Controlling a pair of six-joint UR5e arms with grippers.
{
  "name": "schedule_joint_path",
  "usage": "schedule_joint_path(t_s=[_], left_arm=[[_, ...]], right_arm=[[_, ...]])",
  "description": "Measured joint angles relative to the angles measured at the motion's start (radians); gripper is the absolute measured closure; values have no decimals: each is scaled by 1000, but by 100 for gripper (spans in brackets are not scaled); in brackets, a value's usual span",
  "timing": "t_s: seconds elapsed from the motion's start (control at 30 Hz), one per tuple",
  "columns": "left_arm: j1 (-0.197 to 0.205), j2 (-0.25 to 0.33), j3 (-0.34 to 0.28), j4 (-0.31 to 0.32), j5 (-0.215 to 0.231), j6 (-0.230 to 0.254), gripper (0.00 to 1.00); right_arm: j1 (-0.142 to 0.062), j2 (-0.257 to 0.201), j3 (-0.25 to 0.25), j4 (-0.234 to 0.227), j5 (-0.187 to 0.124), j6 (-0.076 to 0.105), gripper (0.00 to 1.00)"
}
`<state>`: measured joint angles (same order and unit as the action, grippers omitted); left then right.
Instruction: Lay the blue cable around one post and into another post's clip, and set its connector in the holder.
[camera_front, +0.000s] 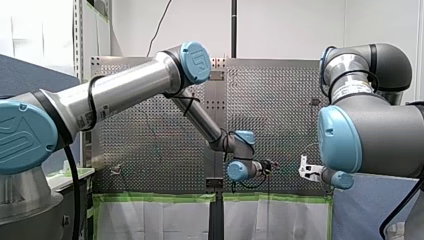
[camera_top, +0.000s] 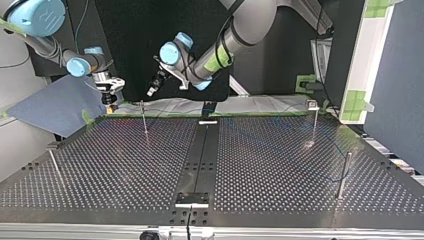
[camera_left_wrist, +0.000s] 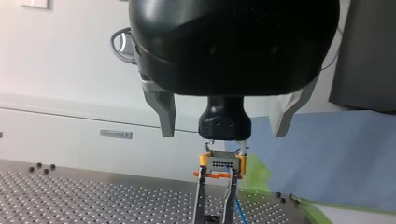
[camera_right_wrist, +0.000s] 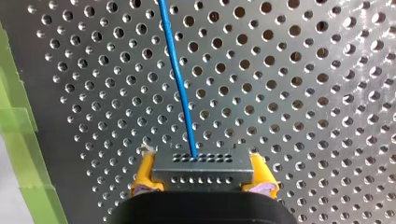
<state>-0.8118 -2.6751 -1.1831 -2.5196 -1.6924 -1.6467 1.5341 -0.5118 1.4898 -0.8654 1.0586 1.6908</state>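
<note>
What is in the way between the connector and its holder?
Nothing visible. My right gripper holds the connector directly atop the holder; my left gripper hangs open, short of them.

I log the site as a robotics lab test cell. Evidence: a steel perforated counter (camera_top: 280, 165) with a regular grid of holes, edged in green masking tape (camera_front: 160, 198). Thin metal posts (camera_top: 344, 172) stand upright in it. My left arm (camera_front: 125, 92) and my right arm (camera_front: 370, 135) are grey-and-blue industrial units. Around them are bare white walls (camera_front: 290, 25) and a blue-grey partition panel (camera_top: 55, 107).
</note>
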Motion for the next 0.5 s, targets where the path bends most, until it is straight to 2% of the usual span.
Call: schedule_joint_path(t_s=[0.2, 0.5], left_arm=[[-9, 0, 14, -1, -41, -28, 0], [-22, -2, 17, -4, -85, -33, 0]], right_arm=[[3, 0, 0, 0, 0, 0, 100], [4, 0, 0, 0, -10, 1, 100]])
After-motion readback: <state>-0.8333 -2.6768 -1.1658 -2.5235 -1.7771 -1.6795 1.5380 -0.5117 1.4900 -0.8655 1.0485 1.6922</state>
